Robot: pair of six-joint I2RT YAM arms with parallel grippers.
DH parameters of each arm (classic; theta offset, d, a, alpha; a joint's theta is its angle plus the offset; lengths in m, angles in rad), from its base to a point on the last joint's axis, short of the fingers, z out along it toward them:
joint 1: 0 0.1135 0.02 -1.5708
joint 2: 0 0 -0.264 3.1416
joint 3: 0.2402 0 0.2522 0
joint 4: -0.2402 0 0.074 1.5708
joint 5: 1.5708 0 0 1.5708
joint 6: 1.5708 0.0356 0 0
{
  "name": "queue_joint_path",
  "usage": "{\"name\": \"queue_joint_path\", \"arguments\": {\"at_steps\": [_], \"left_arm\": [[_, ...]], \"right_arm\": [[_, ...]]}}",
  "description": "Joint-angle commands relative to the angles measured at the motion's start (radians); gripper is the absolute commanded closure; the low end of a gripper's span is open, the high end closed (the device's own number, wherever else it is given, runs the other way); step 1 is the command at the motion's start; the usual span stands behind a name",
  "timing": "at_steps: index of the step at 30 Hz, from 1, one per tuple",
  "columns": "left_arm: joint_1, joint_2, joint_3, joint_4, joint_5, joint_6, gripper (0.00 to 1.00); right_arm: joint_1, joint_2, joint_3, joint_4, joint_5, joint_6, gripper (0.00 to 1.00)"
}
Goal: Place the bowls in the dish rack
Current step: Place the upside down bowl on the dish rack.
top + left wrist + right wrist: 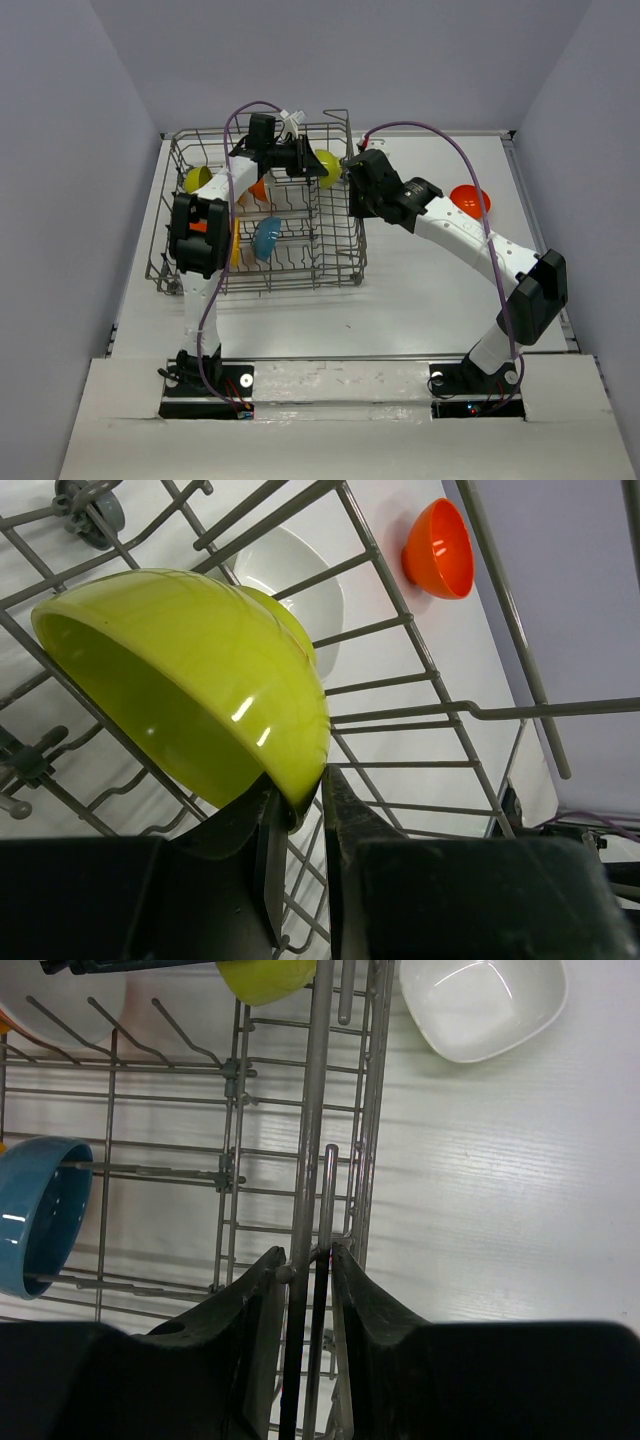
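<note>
Left end effector [297, 802]: pinching the lime bowl [190, 680] by its rim, one finger inside and one outside.
Lime bowl: tilted on edge inside the rack [260, 282], at its far right corner; I cannot tell whether it rests on the tines.
Right end effector [310, 1260]: pressed onto a wire of the rack's right wall, seemingly steadying it.
Racked: teal bowl [35, 1210] near the middle, and a second lime bowl [197, 180] at far left.
On table [500, 1210]: white bowl [480, 1005] just beside the rack's right wall; red bowl [440, 548] farther right.
Handling: the bowls look light, stiff and glossy, so likely slippery and easy to chip. Take the rim, a thin edge the fingers can span, and release gently.
</note>
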Motion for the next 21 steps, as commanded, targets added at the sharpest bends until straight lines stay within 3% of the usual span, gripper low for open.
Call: {"name": "queue_joint_path", "arguments": {"at_steps": [1, 21], "left_arm": [[0.018, -0.052, 0.028, -0.087, -0.121, 0.049, 0.75], [0.021, -0.063, 0.026, -0.159, -0.231, 0.093, 0.71]], "right_arm": [[0.011, 0.037, 0.003, 0.002, 0.000, -0.007, 0.69], [0.011, 0.051, 0.012, 0.004, -0.006, -0.010, 0.69]]}}
